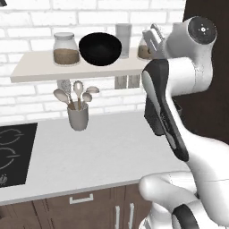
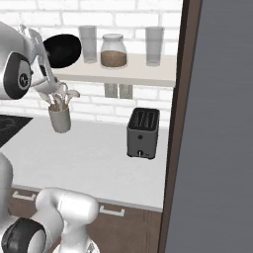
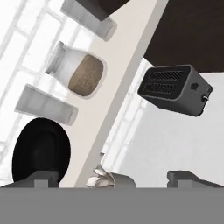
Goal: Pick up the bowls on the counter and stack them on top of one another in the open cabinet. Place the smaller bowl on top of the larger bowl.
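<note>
**Bowl on the shelf, claw released beside it: hazards of the withdrawal**

Left base view. A black bowl (image 1: 100,48) sits on the shelf (image 1: 40,71) between a filled jar (image 1: 65,49) and an empty glass (image 1: 123,40). Whether it is one bowl or two nested cannot be told; no bowl lies on the worktop (image 1: 98,152). The arm's wrist stands at the shelf's right end, near a second jar (image 1: 144,48). A sideways swing here may knock that jar or the glass.

Right base view. The bowl (image 2: 63,49) appears just behind the claw (image 2: 30,37), which is raised at shelf height above the utensil cup (image 2: 60,118). A toaster (image 2: 143,132) stands well apart on the worktop (image 2: 99,163). Dropping straight down risks striking the cup and its spoons.

Hand view. The claw's tips (image 3: 113,178) stand wide apart, gripping nothing; the bowl (image 3: 40,151) lies just beyond one tip, close to the shelf (image 3: 127,65) edge. A retreat that drags this finger across the rim could tip the bowl off the shelf.
</note>
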